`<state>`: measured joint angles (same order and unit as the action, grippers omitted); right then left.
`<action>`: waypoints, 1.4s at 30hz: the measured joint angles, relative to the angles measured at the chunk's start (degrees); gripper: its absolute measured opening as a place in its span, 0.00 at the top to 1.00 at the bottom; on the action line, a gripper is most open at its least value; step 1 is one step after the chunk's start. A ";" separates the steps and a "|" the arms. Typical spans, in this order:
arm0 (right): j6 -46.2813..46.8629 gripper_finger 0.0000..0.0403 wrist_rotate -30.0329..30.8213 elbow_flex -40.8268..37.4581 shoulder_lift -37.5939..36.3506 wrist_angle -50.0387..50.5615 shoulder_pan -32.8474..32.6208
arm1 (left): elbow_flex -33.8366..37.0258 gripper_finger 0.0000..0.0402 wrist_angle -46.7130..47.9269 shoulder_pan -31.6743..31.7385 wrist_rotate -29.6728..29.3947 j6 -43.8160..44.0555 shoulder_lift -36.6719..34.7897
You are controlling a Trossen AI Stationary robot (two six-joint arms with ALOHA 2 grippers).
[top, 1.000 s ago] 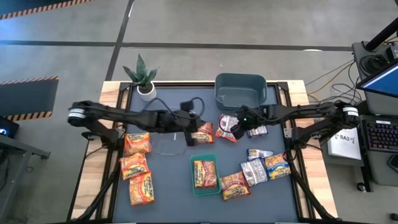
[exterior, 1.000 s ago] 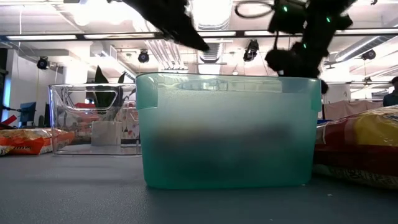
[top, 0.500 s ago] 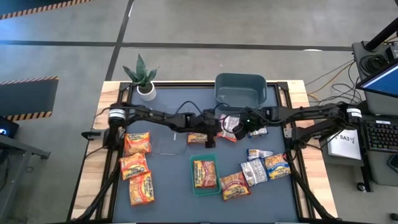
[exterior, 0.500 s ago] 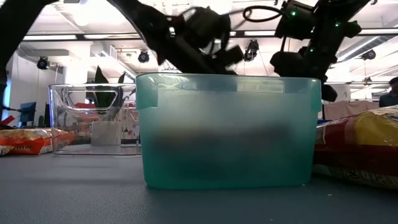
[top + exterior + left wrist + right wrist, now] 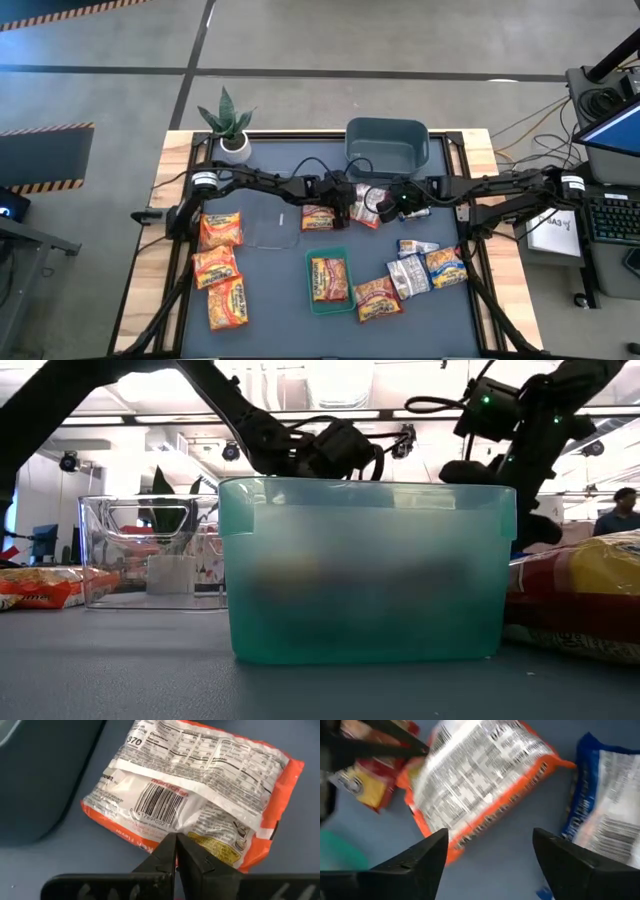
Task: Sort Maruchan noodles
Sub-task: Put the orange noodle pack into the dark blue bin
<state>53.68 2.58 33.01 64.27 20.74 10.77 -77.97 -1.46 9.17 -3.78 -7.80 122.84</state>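
Observation:
An orange Maruchan packet [image 5: 200,785] lies printed back up on the dark table [image 5: 270,300], just short of the grey-blue bin [image 5: 387,145]. My left gripper [image 5: 176,842] is shut, its tips at this packet's near edge. My right gripper [image 5: 490,832] hovers open over the same packet [image 5: 480,785], one finger over its corner, the other over bare table, and touching nothing. A blue packet [image 5: 605,805] lies beside it. In the high view the two grippers [image 5: 350,197] [image 5: 385,205] meet at mid-table. One orange packet lies in the green tray [image 5: 328,300]. My left gripper's shut fingertips [image 5: 170,845] stand at the orange packet's edge [image 5: 150,845], coming in slanting downward from the table's left side. Whether they touch the packet I cannot tell. The packet lies flat on the table.
Three orange packets [image 5: 218,265] lie in a column at the left, and another [image 5: 320,215] sits under my left arm. Silver, blue and orange packets [image 5: 420,270] crowd the right near area. A clear container [image 5: 272,228] and a potted plant [image 5: 228,120] stand left of centre.
My left arm has reached out toward the table's right edge and sunk, bringing its shut gripper from beside the clear container to the orange packet at mid-table. My right gripper has stayed over that packet, dropping slightly.

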 joint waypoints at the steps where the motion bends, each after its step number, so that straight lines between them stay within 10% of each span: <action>1: 0.52 0.28 0.00 -0.57 0.00 -1.90 0.05 | -0.03 1.00 -0.01 0.01 0.04 0.00 0.20; 24: 3.90 0.27 3.47 -4.60 11.44 -23.79 0.50 | 2.02 1.00 0.02 0.09 -0.24 2.37 0.77; 42: -0.46 0.52 2.76 -4.13 5.91 -26.61 0.32 | 2.60 1.00 0.44 0.06 0.04 3.00 -1.19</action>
<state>53.22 5.34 28.88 70.18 -5.86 11.09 -75.38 -1.03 9.23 -3.73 -4.80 121.66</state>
